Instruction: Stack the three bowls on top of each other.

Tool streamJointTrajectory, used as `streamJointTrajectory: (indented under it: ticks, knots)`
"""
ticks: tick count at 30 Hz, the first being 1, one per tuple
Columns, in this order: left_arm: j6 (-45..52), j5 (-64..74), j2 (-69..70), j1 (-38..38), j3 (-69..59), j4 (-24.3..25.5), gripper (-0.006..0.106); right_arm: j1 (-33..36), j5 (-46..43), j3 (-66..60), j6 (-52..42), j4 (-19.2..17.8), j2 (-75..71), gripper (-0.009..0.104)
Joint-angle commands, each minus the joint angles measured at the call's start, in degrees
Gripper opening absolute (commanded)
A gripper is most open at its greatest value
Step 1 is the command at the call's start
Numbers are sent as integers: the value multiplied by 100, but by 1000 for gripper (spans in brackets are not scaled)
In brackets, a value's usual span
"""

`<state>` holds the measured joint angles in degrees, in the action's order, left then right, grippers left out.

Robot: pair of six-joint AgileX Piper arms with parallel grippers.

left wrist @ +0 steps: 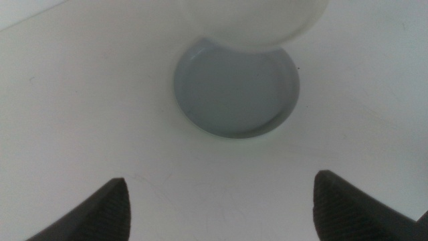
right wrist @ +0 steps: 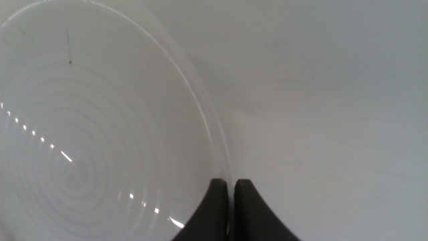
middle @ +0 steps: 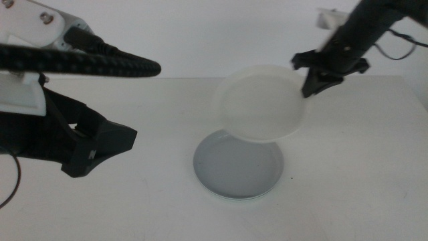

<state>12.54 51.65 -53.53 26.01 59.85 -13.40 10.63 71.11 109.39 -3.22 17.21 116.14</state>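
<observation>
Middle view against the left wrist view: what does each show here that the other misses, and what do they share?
Only the middle view shows the right gripper pinching the white bowl's rim and holding it tilted in the air, and the left arm waiting at the left side. Only the left wrist view shows the left gripper with its jaws wide apart and nothing between them. Both show the grey-blue bowl on the table, partly under the white bowl.

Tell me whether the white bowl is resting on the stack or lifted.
Lifted: the right gripper pinches the white bowl's rim, holding it above the grey-blue bowl.
</observation>
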Motion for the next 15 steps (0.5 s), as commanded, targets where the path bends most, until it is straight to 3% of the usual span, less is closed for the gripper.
streamJointTrajectory:
  ticks: [1,8,15]
  knots:
    - [-23,-304,53,20,142,-110,105,308,266,130,56,-7,-346,-1]
    - [-23,-304,53,20,142,-104,105,892,-68,-330,51,-279,-339,-1]
    - [-23,-304,53,20,142,-104,105,909,-1017,-1309,-64,32,-339,-1]
